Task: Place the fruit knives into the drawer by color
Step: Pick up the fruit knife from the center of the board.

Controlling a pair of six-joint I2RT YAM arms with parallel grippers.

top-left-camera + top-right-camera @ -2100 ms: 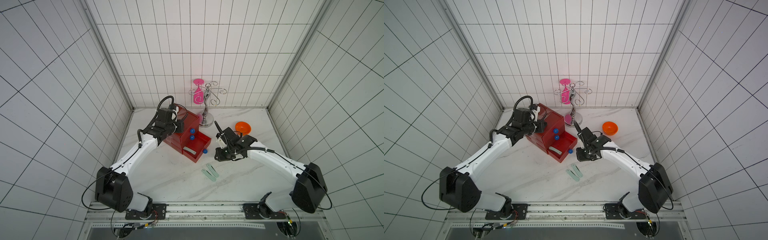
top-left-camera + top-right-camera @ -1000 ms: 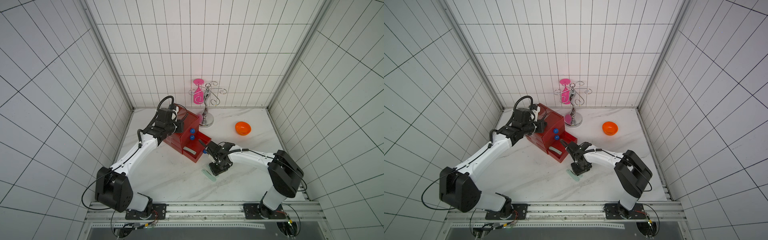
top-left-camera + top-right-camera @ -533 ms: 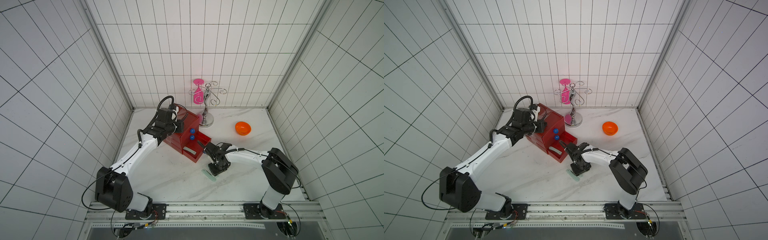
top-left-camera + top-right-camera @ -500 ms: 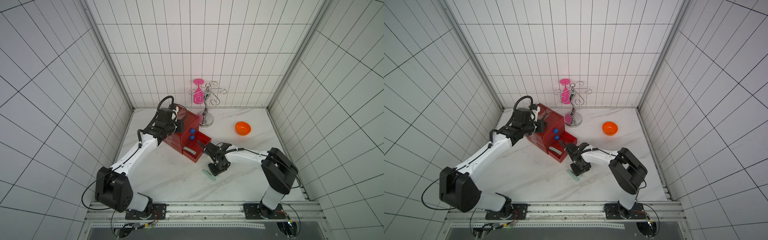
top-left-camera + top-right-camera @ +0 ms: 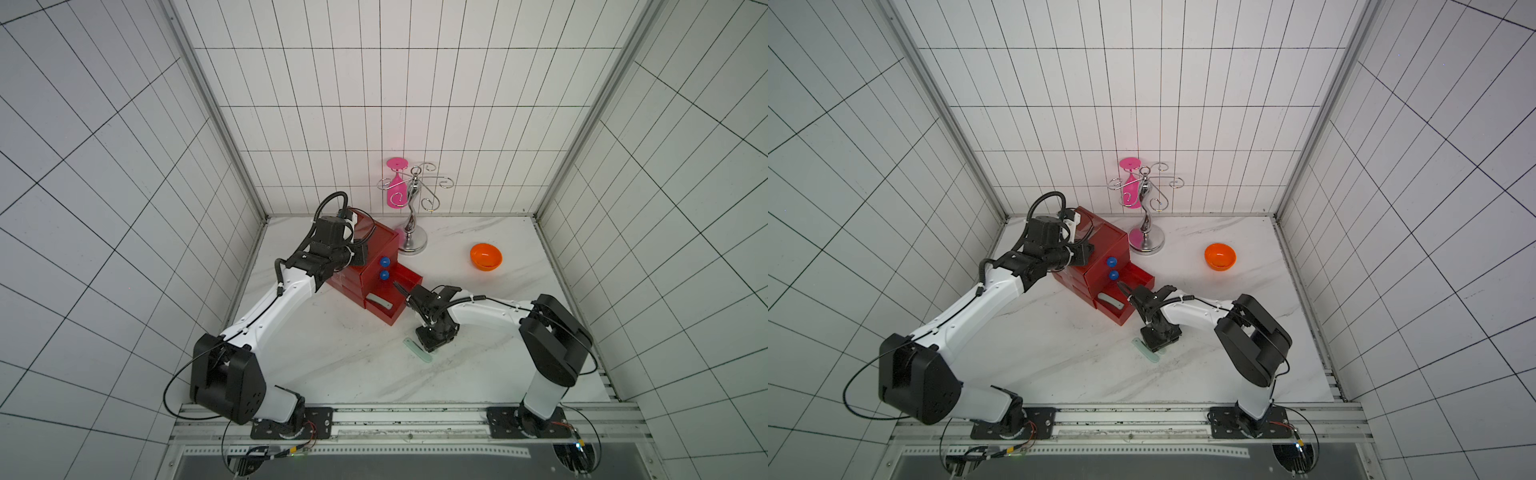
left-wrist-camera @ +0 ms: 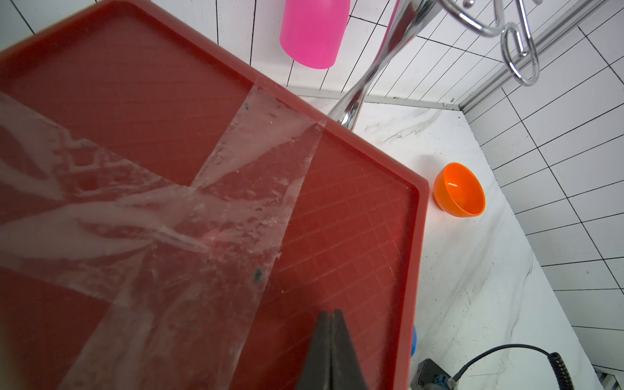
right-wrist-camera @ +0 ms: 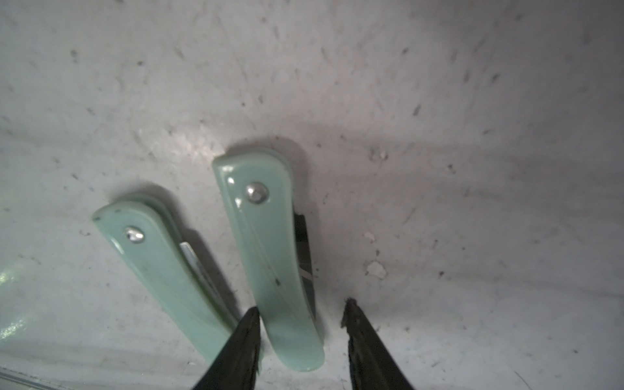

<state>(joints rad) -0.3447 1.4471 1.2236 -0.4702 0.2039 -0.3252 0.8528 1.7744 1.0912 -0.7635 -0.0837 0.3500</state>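
On white marble worktop [image 5: 340, 365], white-tiled walls [image 5: 291, 83] around, red translucent plastic 3-drawer chest [image 5: 376, 241] sits bottom drawer open. Right wrist alone shows 2 mint green flat fruit knives [image 7: 266, 256]; right pincer [image 7: 300, 310] half-open astride 1; left pincer [image 6: 331, 312] closed, empty, over chest.

Both top views give you bright, even light, the walls [image 5: 124, 166] bowing at the edges. Ahead of the jaws of the right gripper [image 7: 302, 305], the knives [image 7: 266, 243] show glare and soft shadows.
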